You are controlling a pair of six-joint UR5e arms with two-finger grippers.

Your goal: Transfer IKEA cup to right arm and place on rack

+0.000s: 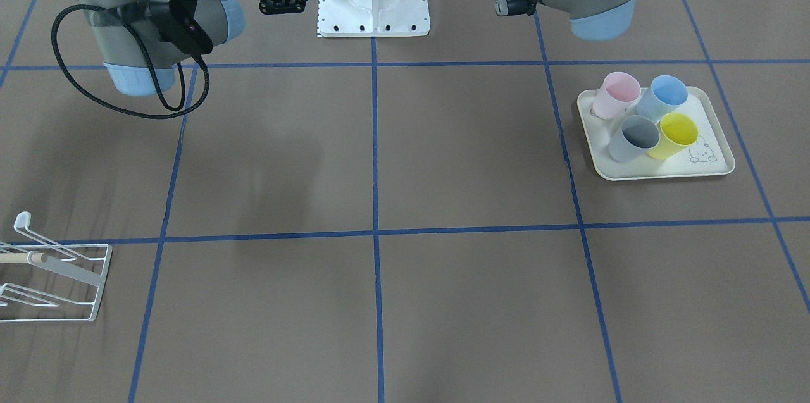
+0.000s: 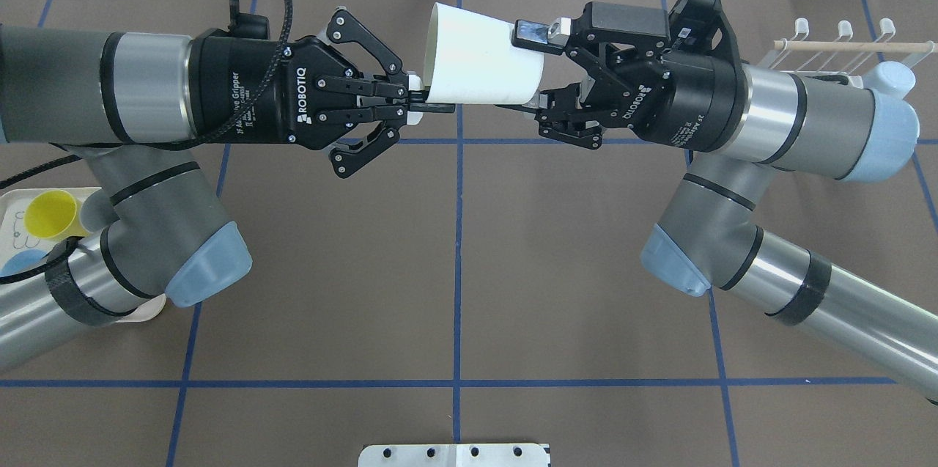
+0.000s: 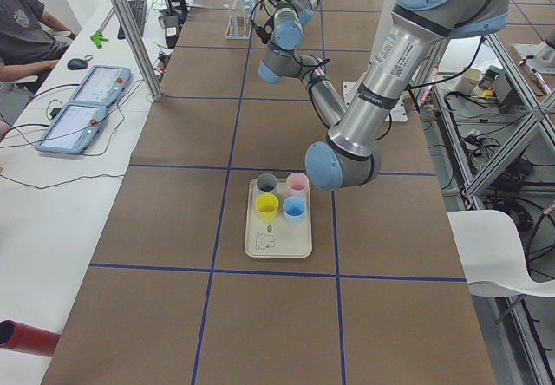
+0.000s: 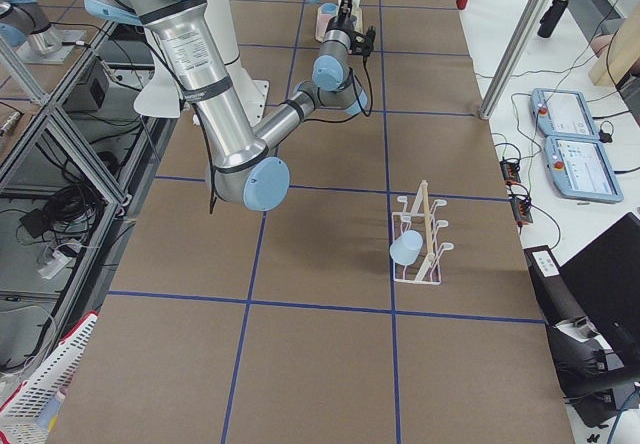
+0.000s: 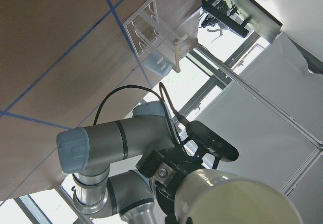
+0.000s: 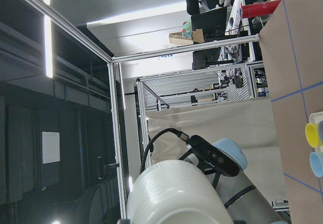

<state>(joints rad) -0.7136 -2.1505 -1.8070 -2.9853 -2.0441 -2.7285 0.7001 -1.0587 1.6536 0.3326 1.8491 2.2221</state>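
Start at the white wire rack with its wooden dowel [image 4: 430, 229], a pale-blue cup [image 4: 406, 251] hung on it, at one end of the brown desk [image 1: 474, 150]. Nearest the rack, the black right fingers [image 2: 533, 32] stand wide, astride the narrow base of the white tapered plastic cup [image 2: 476, 67]; pressing or not, I cannot tell. That cup lies sideways in the air, well apart from the rack. Beyond it, the left fingers [image 2: 388, 89] are narrow, pinching its rim. Farthest from the rack, the cream rabbit-print tray [image 1: 645, 170] carries four coloured cups [image 1: 678, 132]. My read: the white cup is light, stiff and smooth-walled, and its taper invites slipping. So the right grasp belongs across the lower wall, firm, before the left lets go.
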